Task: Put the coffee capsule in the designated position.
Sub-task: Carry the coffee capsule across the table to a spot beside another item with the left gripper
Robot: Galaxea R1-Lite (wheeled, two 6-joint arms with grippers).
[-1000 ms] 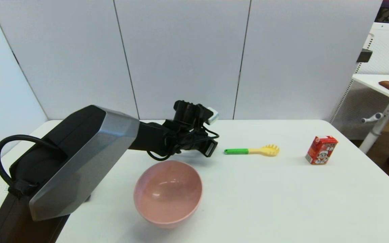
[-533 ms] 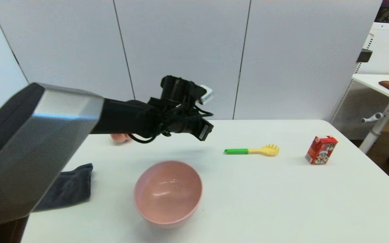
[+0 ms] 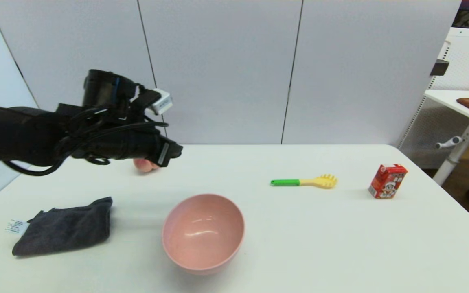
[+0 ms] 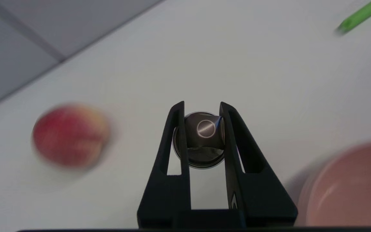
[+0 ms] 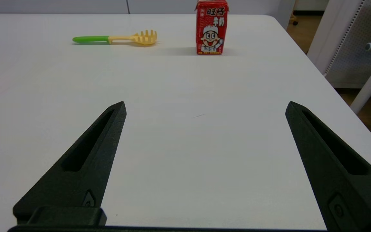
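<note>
White table [image 3: 320, 228], grey panels behind. Left gripper [image 4: 201, 111] raised over the table's left side, near the peach [image 4: 71, 135], fingers clamped on the capsule [image 4: 202, 139], held clear of the surface by its sides with the rim showing round the fingers. Judged light, thin-walled and smooth: likely to dent or slip, so grip the cone just under the rim, gently. Pink bowl [image 3: 203, 231] close by. Right gripper [image 5: 204, 109] low over bare table, fingers spread wide, holding nothing.
</note>
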